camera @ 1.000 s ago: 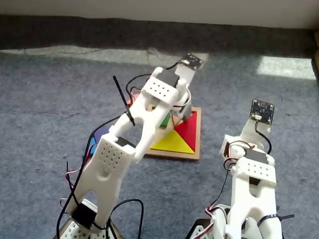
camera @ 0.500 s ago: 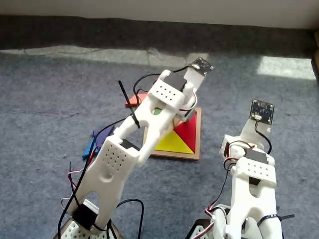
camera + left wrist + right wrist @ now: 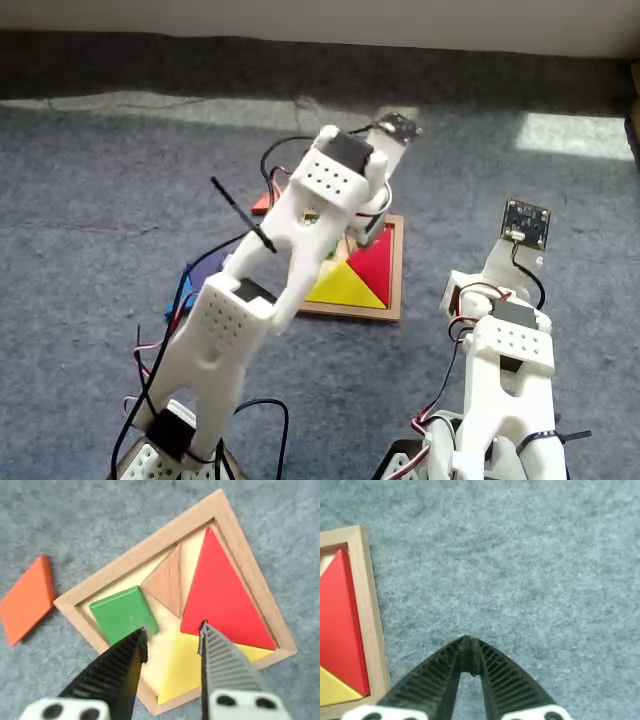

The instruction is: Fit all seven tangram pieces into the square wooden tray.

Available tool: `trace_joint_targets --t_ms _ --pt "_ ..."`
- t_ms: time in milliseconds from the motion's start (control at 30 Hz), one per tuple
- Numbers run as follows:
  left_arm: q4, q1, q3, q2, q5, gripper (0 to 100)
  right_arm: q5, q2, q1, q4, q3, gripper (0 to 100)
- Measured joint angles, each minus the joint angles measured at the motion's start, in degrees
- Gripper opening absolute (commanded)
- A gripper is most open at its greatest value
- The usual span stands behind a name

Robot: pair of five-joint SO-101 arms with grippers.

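The square wooden tray [image 3: 227, 527] lies on grey carpet and holds a green square [image 3: 122, 614], a wood-coloured triangle [image 3: 167, 582], a large red triangle [image 3: 222, 597] and a yellow triangle [image 3: 182, 667]. My left gripper [image 3: 173, 629] hangs open and empty just above the tray, over the bare spot between the green square and the red triangle. An orange parallelogram [image 3: 27, 599] rests on the carpet outside the tray. My right gripper [image 3: 469, 647] is shut on nothing above bare carpet, to the right of the tray [image 3: 367, 610]. In the high view the left arm [image 3: 300, 230] covers most of the tray [image 3: 397, 275].
A blue piece [image 3: 180, 297] and a purple piece [image 3: 207, 268] lie on the carpet left of the tray, partly under the left arm. The orange parallelogram [image 3: 262, 204] peeks out behind the arm. Open carpet stretches to the right of the tray, and the right arm [image 3: 510, 350] stands there.
The left arm's wrist swung a little to the right over the tray, then lifted slightly. The right arm stayed still.
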Motion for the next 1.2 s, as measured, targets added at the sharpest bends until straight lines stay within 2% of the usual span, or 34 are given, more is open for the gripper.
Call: trace_joint_targets --t_ms 133,300,400,533,667,800,967,1200 --pt "0.5 -3.7 2.0 -9.8 0.7 17 0.0 0.0 0.0 2.8 -0.4 1.0" --pt "0.8 -10.7 11.6 -24.5 0.7 17 0.0 0.0 -0.7 13.7 -9.6 1.1" --pt "0.9 -14.8 19.4 -34.4 0.7 17 0.0 0.0 -5.1 20.6 -16.6 2.9" --pt "0.9 -19.0 31.6 -48.4 0.7 17 -0.4 0.0 -13.0 26.5 -24.2 12.2" --pt "0.9 -24.6 45.9 -62.0 0.7 17 -7.5 0.0 -21.4 28.1 -28.0 14.5" --pt "-5.0 -32.2 62.3 -74.9 0.8 17 -11.3 3.3 -27.5 28.1 -32.0 14.5" --pt "-18.0 -41.9 85.6 -87.8 0.7 18 -11.6 16.5 -31.7 28.1 -39.7 14.5" --pt "-33.0 -47.1 109.7 -95.6 0.5 18 -12.0 36.0 -33.1 28.1 -52.7 14.9"
